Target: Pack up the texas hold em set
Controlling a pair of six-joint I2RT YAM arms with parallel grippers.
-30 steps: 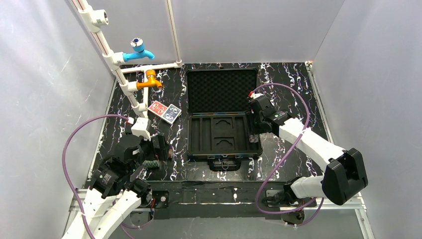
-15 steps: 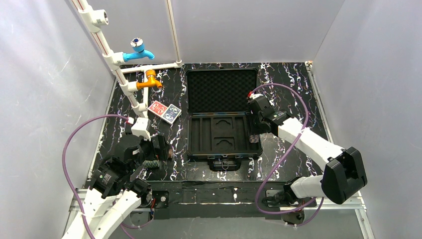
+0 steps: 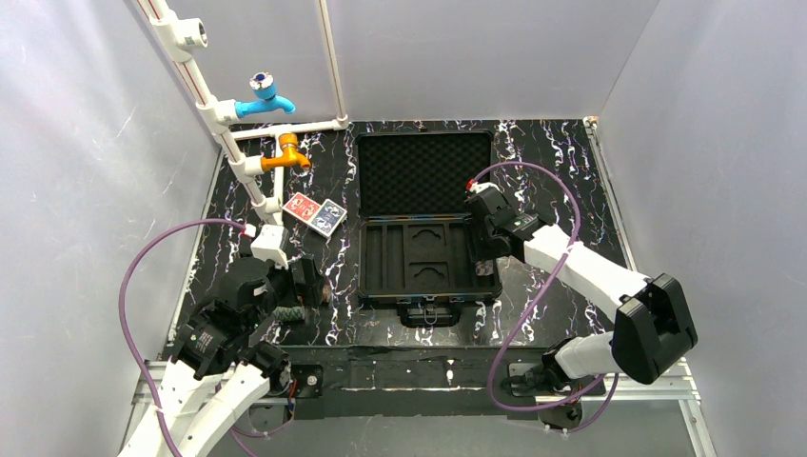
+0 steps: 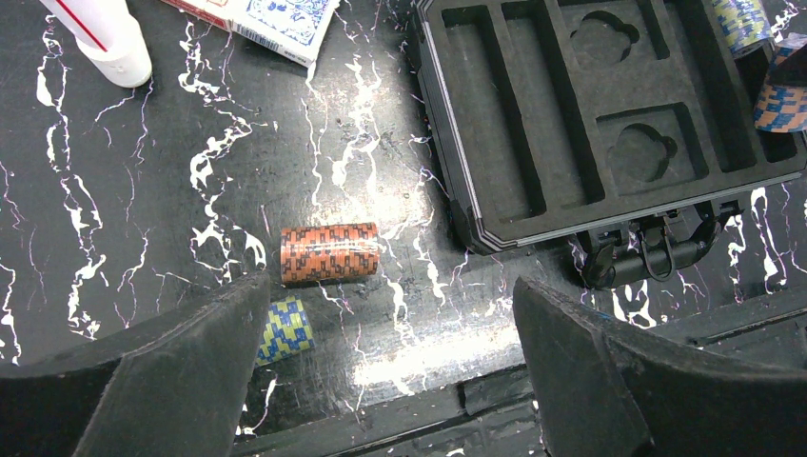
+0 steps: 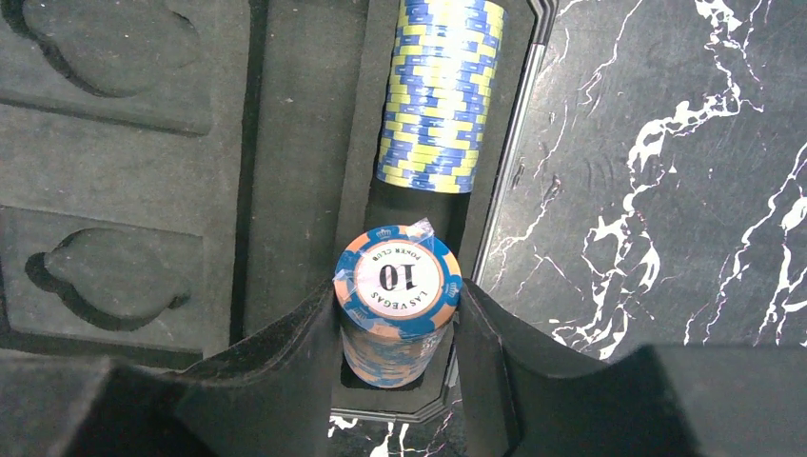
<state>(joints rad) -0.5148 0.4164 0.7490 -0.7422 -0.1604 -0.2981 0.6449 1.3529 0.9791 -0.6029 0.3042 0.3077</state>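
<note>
The black briefcase (image 3: 419,286) lies open, its foam lid (image 3: 423,176) folded back. My right gripper (image 5: 398,343) is shut on an orange-and-blue chip roll (image 5: 398,295), held on end in the tray's rightmost slot. A blue-and-yellow roll (image 5: 438,95) lies further along that slot. My left gripper (image 4: 385,371) is open and empty above the table left of the case. An orange-and-black roll (image 4: 329,252) lies ahead of it, and a yellow-and-blue roll (image 4: 285,328) sits by its left finger. The red deck (image 3: 301,208) and blue deck (image 3: 329,217) lie left of the lid.
White pipes with a blue tap (image 3: 264,95) and an orange tap (image 3: 284,154) stand at the back left; a pipe foot (image 4: 105,43) rests near the decks. The case latch (image 4: 647,257) faces the table's front edge. Grey walls enclose the table.
My right gripper has shifted slightly left over the tray's right slot with the chip roll. The left arm has not moved.
</note>
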